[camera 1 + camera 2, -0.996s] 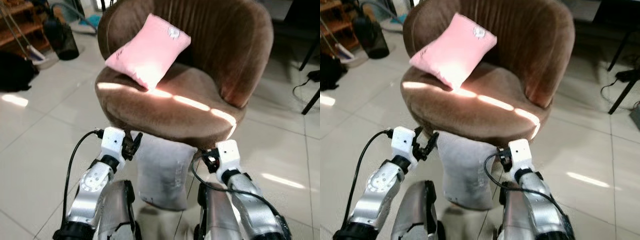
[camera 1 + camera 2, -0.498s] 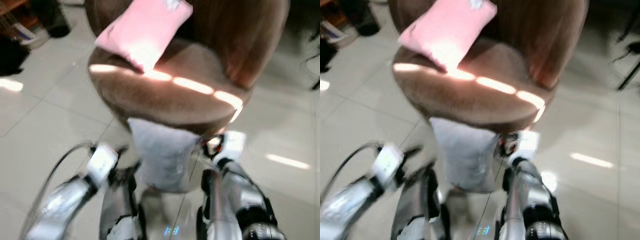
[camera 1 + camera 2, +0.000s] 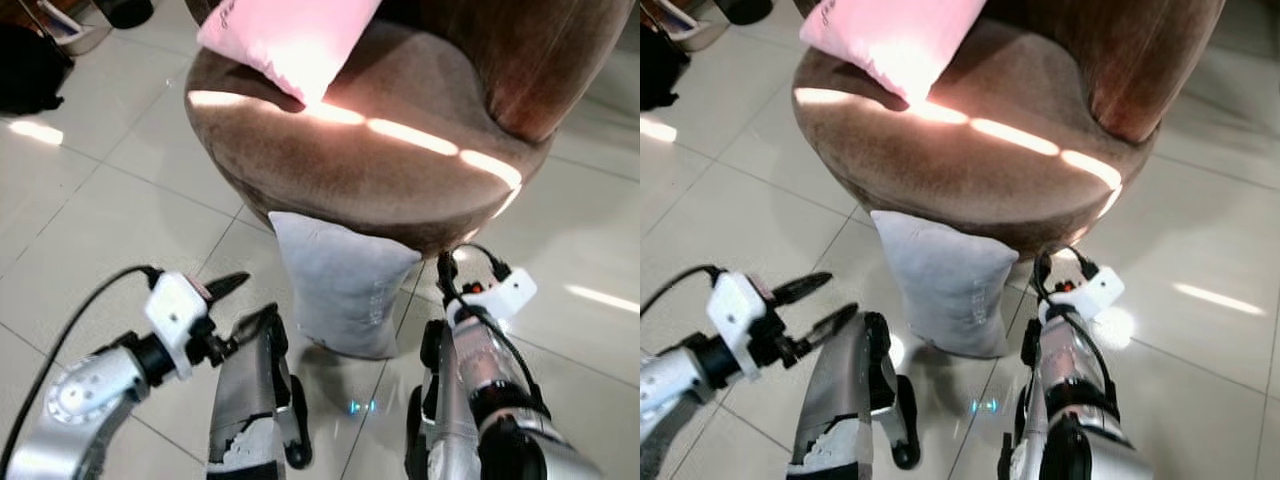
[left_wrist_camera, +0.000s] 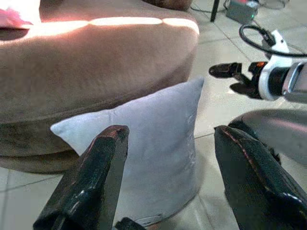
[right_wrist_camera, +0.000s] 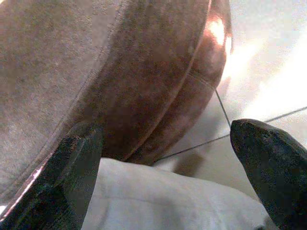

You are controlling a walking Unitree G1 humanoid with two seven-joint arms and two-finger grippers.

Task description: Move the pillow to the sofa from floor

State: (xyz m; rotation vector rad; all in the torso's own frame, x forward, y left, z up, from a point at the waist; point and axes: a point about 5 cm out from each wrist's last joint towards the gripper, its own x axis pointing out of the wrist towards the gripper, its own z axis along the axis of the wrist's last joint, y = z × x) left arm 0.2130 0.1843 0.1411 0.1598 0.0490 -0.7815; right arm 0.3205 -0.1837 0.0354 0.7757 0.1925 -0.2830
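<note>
Pink square fabric pillow [image 3: 285, 35] cut off by top edge; brown velvet round armchair [image 3: 400, 150] backrest cropped likewise.

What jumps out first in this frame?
A grey pillow stands on the tiled floor, leaning against the front of a brown sofa. A pink pillow already lies on the seat. The left gripper and right gripper, both open, flank the grey pillow.
</note>
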